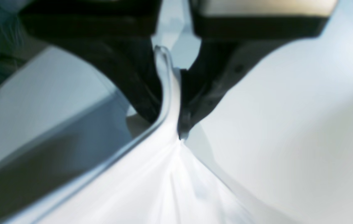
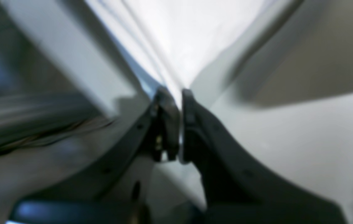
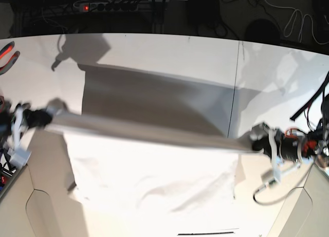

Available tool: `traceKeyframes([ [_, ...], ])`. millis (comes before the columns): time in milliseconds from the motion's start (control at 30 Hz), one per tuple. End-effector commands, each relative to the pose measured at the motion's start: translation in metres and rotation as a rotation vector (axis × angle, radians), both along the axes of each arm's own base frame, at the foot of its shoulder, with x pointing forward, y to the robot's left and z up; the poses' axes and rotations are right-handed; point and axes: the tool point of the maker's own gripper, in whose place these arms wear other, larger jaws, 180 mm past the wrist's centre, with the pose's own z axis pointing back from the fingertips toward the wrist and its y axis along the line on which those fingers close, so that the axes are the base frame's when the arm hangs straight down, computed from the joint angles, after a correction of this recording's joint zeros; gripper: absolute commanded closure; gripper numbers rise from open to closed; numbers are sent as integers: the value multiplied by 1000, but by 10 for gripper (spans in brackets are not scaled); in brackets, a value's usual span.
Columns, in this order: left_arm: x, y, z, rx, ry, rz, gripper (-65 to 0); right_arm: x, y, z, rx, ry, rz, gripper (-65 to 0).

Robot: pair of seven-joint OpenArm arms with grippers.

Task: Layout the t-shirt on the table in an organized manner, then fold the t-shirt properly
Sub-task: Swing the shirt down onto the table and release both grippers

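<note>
With the left gripper (image 3: 255, 135) and the right gripper (image 3: 53, 109) each holding its jaws pinched shut on a corner of the t-shirt (image 3: 154, 170), stretched taut above the table (image 3: 154, 49), lower both ends evenly, keeping tension so it lands flat.

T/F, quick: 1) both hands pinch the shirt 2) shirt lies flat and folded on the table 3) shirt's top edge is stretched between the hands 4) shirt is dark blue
1) True: the left hand and the right hand are each closed on the t-shirt.
2) False: it is held up by one edge, unfolded, casting a shadow on the table.
3) True: the edge runs taut from hand to hand.
4) False: it is white.
</note>
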Motion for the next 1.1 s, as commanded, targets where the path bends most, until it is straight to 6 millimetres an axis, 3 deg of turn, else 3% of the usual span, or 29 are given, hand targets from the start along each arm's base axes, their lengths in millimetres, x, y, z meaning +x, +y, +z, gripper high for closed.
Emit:
traceKeyframes([
  [0, 1, 54, 11, 182, 2, 81, 0, -16, -36, -4, -140, 68, -8, 0],
  [67, -20, 57, -6, 210, 84, 66, 0, -48, -20, -24, -81, 167, 18, 0],
  [167, -44, 60, -24, 230, 163, 45, 0, -82, -1, -38, 20, 251, 33, 0],
  [333, -66, 59, -42, 229, 219, 33, 0, -109, 1, -50, 29, 319, 30, 0],
  [467, -63, 69, -42, 293, 199, 37, 0, -111, -14, -57, -64, 323, 43, 0],
  [500, -62, 76, -41, 329, 192, 48, -19, -112, -19, -59, -89, 324, 47, -66],
  [567, -60, 87, -39, 390, 179, 64, -238, -110, -22, -60, -114, 311, 47, -245],
  [600, -59, 92, -37, 413, 172, 76, -320, -108, -23, -60, -121, 301, 50, -293],
  [633, -56, 97, -36, 435, 157, 89, -352, -104, -23, -59, -131, 283, 54, -301],
  [900, -27, 134, -7, 666, -28, 150, -352, -71, -23, -45, -248, 111, 122, -299],
  [1067, -6, 121, 8, 635, -161, 150, -352, -39, -7, -25, -230, -21, 141, -299],
])
